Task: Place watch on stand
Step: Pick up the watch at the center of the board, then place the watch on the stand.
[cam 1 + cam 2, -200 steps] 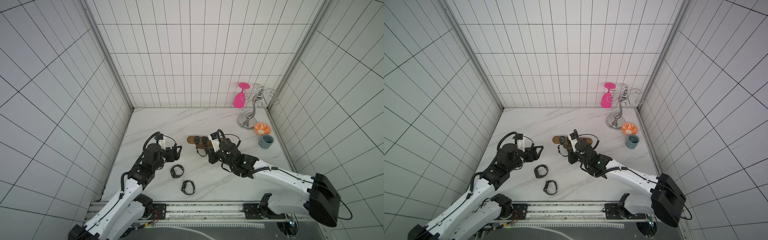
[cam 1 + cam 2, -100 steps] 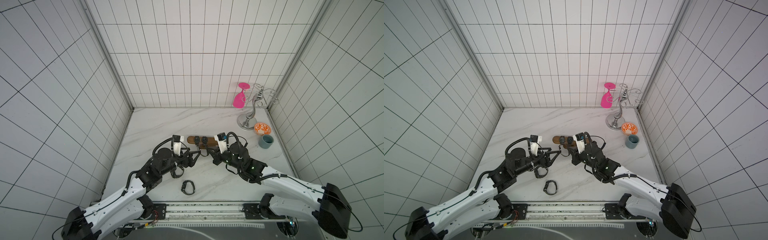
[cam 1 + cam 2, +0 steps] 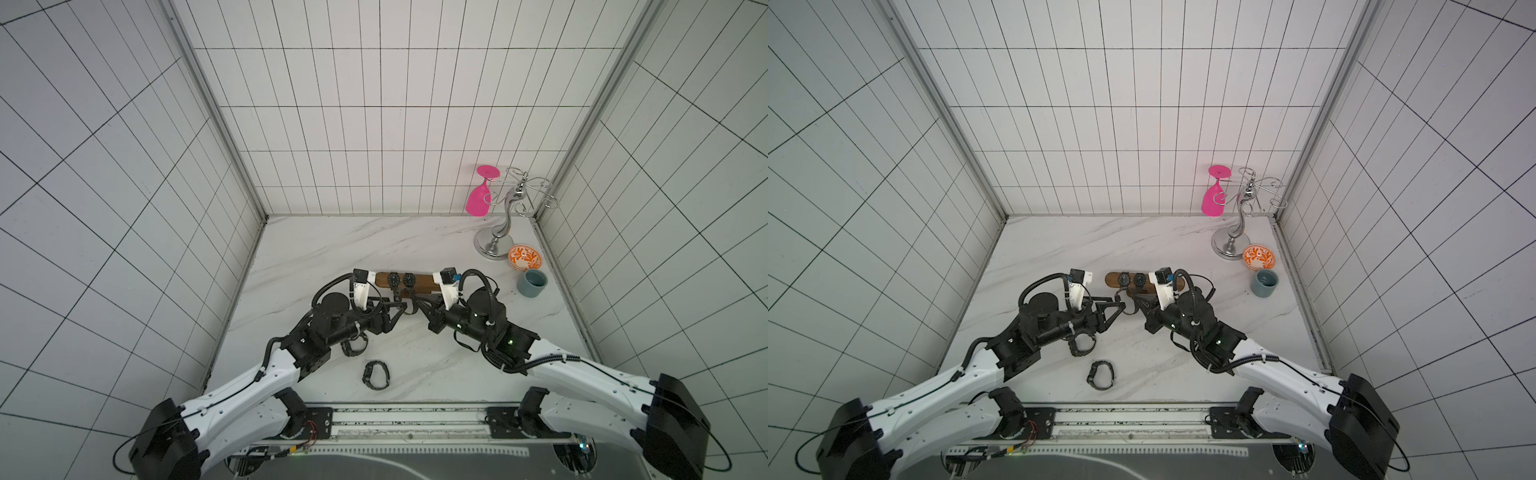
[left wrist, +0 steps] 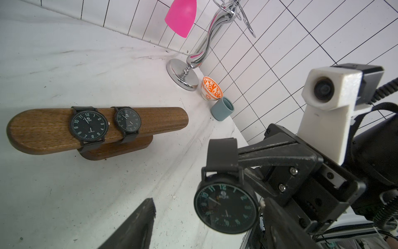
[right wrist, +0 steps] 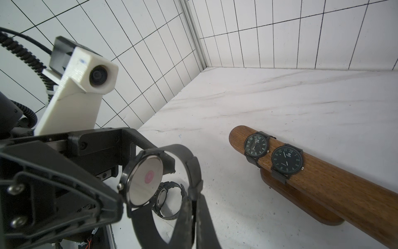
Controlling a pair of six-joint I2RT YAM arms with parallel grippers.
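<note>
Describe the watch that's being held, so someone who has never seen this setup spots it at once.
Find the wooden stand in the middle of the marble table. Just on the robot's side of it, the right gripper pinches the strap of a black watch. Unlike the mounted watches on the bar or the loose watches on the marble, it alone hangs in the air.

One end of the stand (image 3: 422,279), beside the right pincer (image 3: 417,304), hides behind its wrist camera (image 3: 446,276). Behind the left pincer (image 3: 402,302), a loose watch (image 3: 352,352) lies half under the arm.
</note>
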